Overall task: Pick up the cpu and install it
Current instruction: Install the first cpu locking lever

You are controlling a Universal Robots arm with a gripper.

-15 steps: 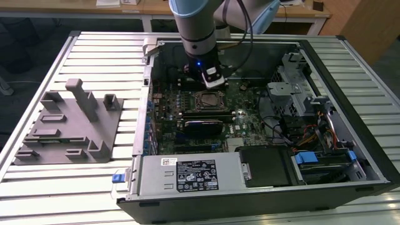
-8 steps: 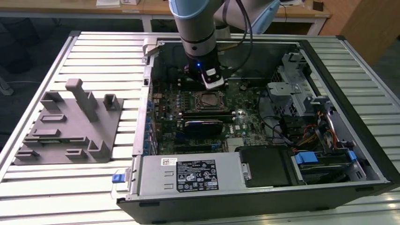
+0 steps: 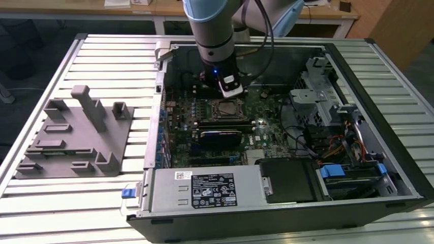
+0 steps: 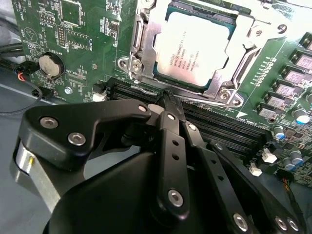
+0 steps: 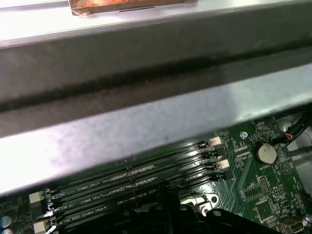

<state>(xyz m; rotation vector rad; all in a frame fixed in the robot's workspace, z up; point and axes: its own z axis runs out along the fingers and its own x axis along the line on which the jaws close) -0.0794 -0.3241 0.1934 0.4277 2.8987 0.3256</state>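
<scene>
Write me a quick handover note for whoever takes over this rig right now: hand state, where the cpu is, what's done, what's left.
Hand: shut, holding nothing, inside the open computer case, its tip just beside the socket and above the memory slots.
cpu: lying flat in the motherboard socket, silver top up.
Done: cpu is off the grey fixture block and placed in the socket.
Left: I cannot tell whether the socket latch is closed; check it.

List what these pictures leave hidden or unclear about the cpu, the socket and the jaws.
- Socket in the second wrist view: its far edge is cut off by the picture's edge.
- Socket in the exterior view: too small to tell whether the chip lies fully seated.
- Gripper in the second wrist view: its own black linkage hides part of the memory slots.
- Memory slots in the first wrist view: part covered by the case wall.
</scene>
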